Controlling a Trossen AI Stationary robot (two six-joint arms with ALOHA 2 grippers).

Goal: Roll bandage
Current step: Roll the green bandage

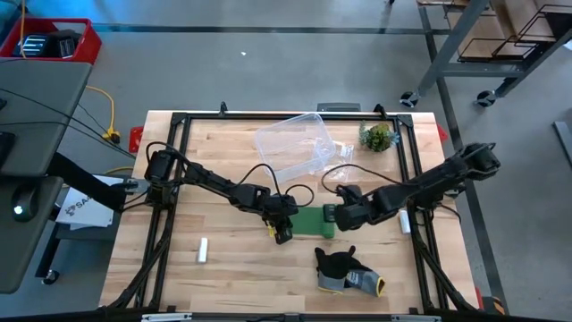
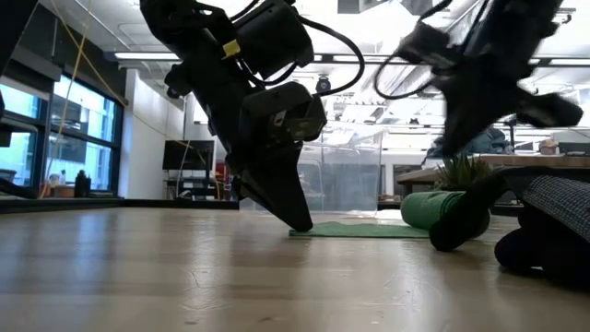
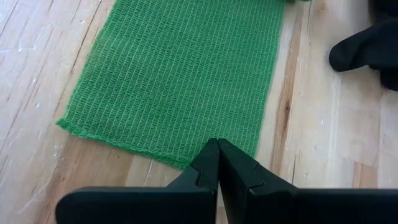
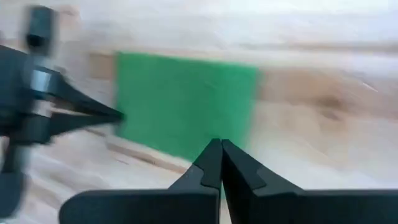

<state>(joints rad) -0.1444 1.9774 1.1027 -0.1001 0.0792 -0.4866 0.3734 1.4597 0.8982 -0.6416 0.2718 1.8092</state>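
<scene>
A: Pressing down with fingers closed tight and nothing between them, the left end effector (image 1: 283, 234) sets its tip at the near end of the bright green knitted fabric bandage (image 1: 315, 223), as the left wrist view shows.

B: And the right end effector (image 1: 334, 215)?

A: Also closed, holding nothing. It is moving in the air above the far end of the strip, where the low view shows a compact green roll (image 2: 441, 208) already formed on the pale wooden worktop (image 1: 241, 264).

B: So the rolling is under way?

A: Partly, I'd judge. One end is wound up; a flat stretch lies between the roll and the left tip, which seems to pin the loose end. That stretch is yet to be wound.

B: Anything nearby?

A: A dark grey knitted glove (image 1: 344, 268) lies just beyond the bandage toward the worktop's front edge, a clear plastic tub (image 1: 293, 143) toward the back, and a small white cylinder (image 1: 203, 250) well apart on the left.
</scene>
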